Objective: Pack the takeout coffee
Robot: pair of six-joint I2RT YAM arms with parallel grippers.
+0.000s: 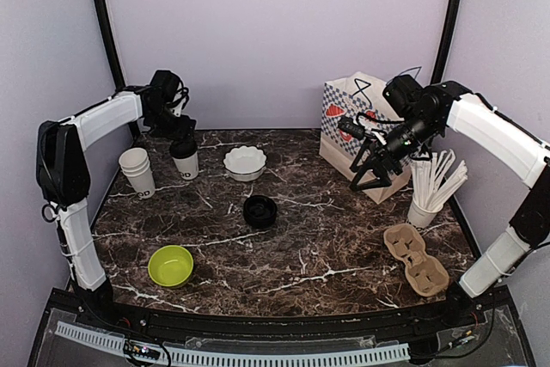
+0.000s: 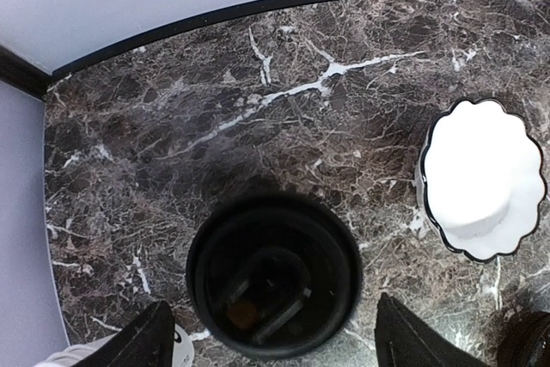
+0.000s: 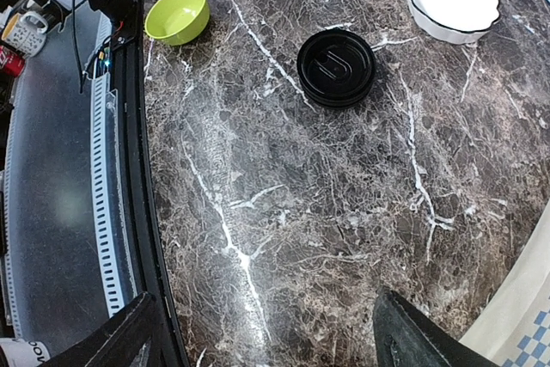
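**Partly hidden: one lidded coffee under the left gripper**

From above, the left gripper (image 1: 183, 137) covers the top of the takeout coffee (image 1: 186, 163), which stands near the far left corner of the table (image 1: 326, 238). Only the cup's white side and the side of its black lid show there, and its lettering partly reads "OD". The left wrist view supplies what is hidden: the round black lid (image 2: 273, 277) seen straight down. The dark fingers (image 2: 148, 339) stand one on either side, with a sliver of marble between each and the lid (spread wide, gripping nothing). The bottom edge of that view cuts them off. The scalloped bowl (image 2: 481, 178) sits along the far edge, just beside the cup.

The right gripper (image 1: 374, 178) hangs before the paper bag (image 1: 352, 126) near the far right corner. Overhead its jaws are hard to read. Its own wrist view shows them far apart and empty over bare marble, with a stack of black lids (image 3: 336, 67) mid-table and a green bowl (image 3: 178, 15) by the near edge.
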